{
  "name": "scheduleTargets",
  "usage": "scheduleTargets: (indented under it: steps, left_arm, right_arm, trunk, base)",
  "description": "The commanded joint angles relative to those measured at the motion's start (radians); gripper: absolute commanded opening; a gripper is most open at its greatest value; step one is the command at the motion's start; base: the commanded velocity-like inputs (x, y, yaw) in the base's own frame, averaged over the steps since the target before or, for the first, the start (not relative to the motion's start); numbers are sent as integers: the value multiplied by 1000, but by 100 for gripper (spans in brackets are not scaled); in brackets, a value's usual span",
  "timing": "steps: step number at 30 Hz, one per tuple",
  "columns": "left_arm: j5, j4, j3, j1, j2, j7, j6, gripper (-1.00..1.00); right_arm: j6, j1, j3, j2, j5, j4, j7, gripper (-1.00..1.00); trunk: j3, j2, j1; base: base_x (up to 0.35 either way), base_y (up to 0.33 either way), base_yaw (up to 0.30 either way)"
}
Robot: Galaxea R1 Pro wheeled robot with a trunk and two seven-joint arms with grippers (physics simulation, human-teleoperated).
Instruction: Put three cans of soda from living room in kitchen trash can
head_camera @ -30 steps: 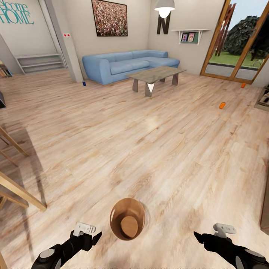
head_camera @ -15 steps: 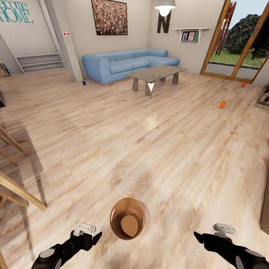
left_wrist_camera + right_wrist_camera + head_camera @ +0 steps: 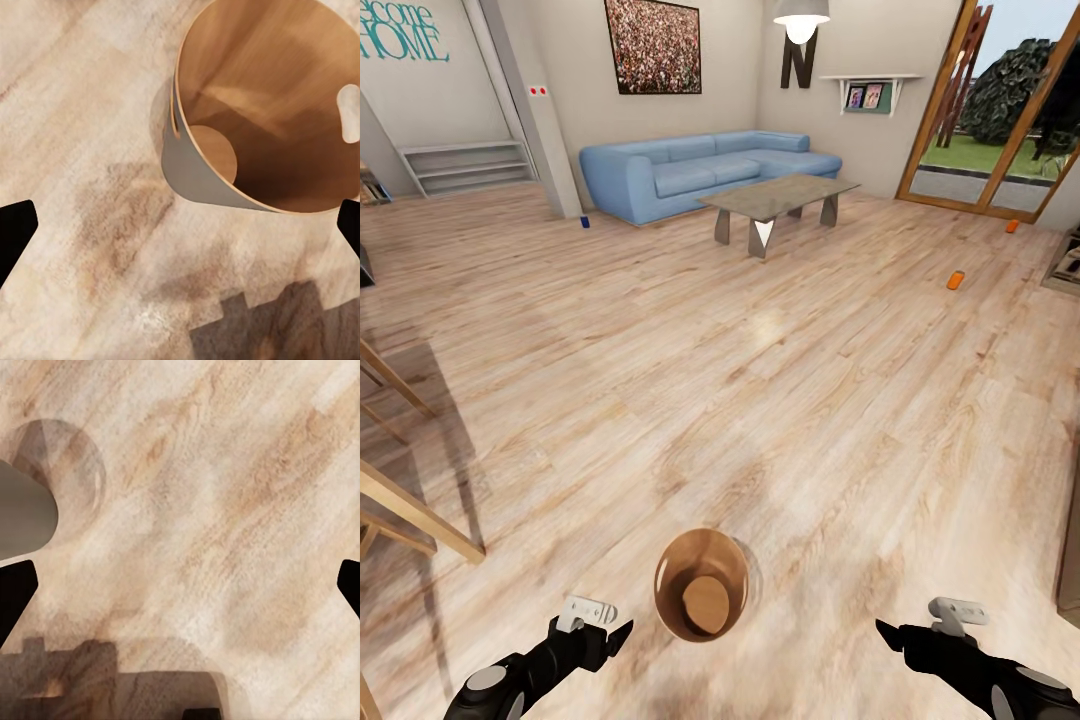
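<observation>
While you scan from left to right, these are the points that matter:

Left gripper: low at your left, just beside the bin. The left wrist view shows its fingertips spread wide at the two edges with bare floor between them. It holds nothing.

Blue can: far off on the floor, by the pillar at the left end of the blue sofa. It is too small to tell whether it stands or lies.

Tash can: upright on the wood floor between your two arms. The left wrist view looks straight into it, and its brown inside has no can in it.

Near orange can: on open floor to your right, past the coffee table and well apart from the bin. It looks tipped on its side.

Far orange can: further on, close to the wood-framed glass doors.

Right gripper: low at your right, apart from the bin. The right wrist view shows its fingertips spread wide over bare boards. It also holds nothing.

Progress: by my reading nothing is done yet. All three cans lie in the living room, none is gripped, and you still have three to pick up and drop in.
</observation>
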Motion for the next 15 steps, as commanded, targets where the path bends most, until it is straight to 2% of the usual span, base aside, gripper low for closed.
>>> scheduleTargets:
  steps: [1, 15]
  left_arm:
    - [0, 0, 0, 0, 0, 0, 0, 100]
    - [1, 0, 0, 0, -1, 0, 0, 100]
  right_arm:
    - [0, 0, 0, 0, 0, 0, 0, 100]
    - [-10, 0, 0, 1, 2, 0, -4, 100]
  trunk:
    - [0, 0, 0]
    - [-11, 0, 0]
  base:
    - [0, 0, 0]
    - [0, 0, 0]
